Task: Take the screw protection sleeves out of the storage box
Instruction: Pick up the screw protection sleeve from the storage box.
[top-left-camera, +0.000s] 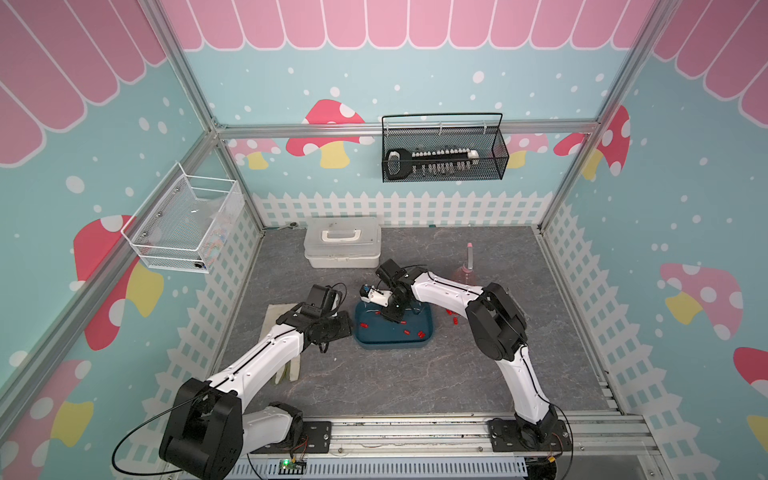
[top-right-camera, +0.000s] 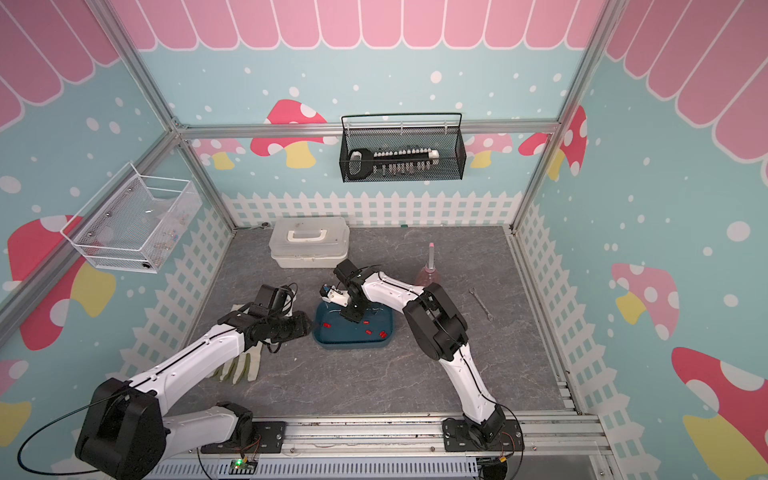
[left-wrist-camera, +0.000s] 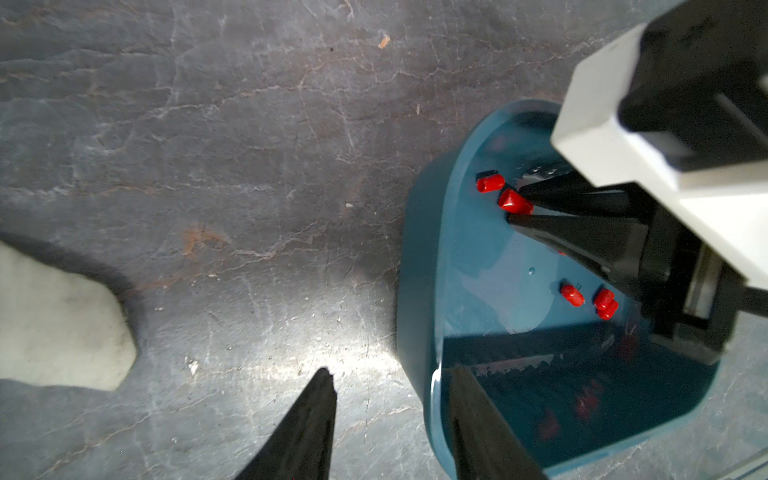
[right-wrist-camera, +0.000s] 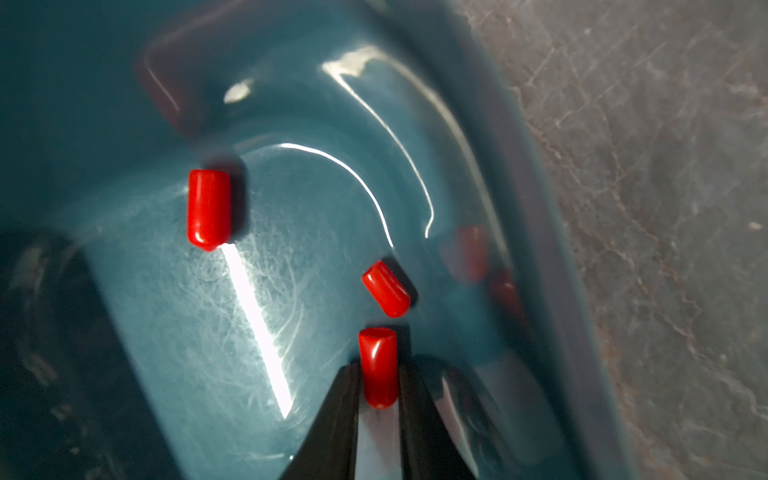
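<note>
Down on the glossy floor of the shallow dark teal-blue plastic storage box (right-wrist-camera: 166, 332), close to its rounded corner, we see the right gripper (right-wrist-camera: 379, 384) pinching one tiny bright red plastic screw protection sleeve (right-wrist-camera: 376, 353) between its black fingertips, with about half the sleeve sticking out past them. We judge the hold thin: the sleeve is smooth and round, so it could squirt out or swivel on the lift and fall back into the box. Two loose sleeves (right-wrist-camera: 386, 289) lie just beyond the held one, the nearer almost touching it, and a sideways move could scatter them. The left gripper (left-wrist-camera: 390, 372) hovers part open beside the box's wall, gripping nothing; a bump there could shift the box.
</note>
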